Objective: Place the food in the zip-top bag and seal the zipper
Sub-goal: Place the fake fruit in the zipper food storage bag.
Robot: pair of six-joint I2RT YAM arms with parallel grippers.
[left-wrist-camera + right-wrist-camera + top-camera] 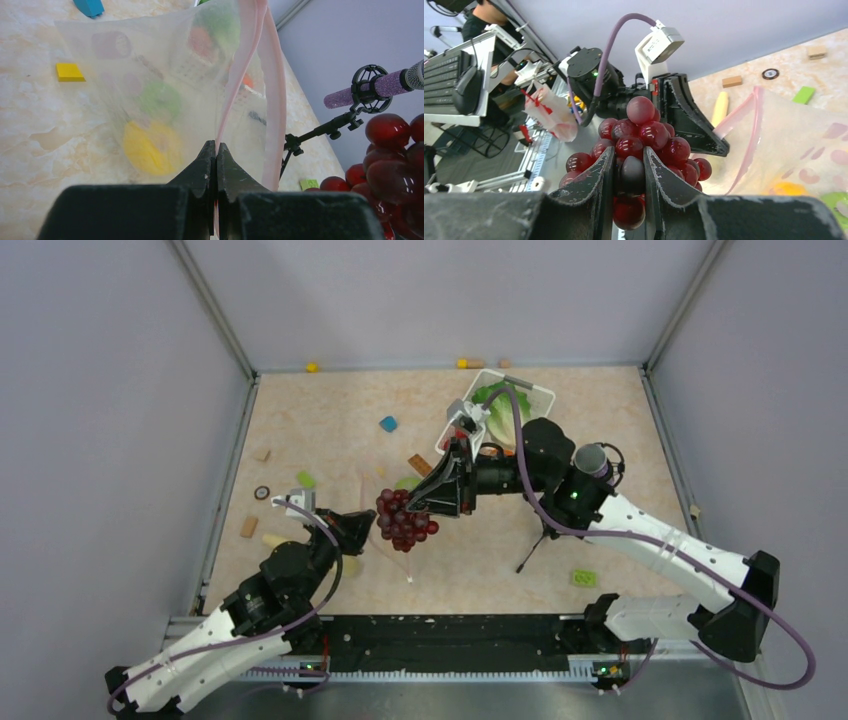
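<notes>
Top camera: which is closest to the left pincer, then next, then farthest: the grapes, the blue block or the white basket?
Starting from the left pincer:
1. grape bunch, just to its right, held in the air.
2. blue block, farther back, mid-table.
3. white basket, far back on the right.

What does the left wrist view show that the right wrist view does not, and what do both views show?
Only the left wrist view: a yellow block, a blue block and a microphone on its stand. Only the right wrist view: the right hand shut on the grape bunch, wooden blocks and a desk with a keyboard. Both: the grape bunch, the clear bag, and the left hand at its pink zipper.
</notes>
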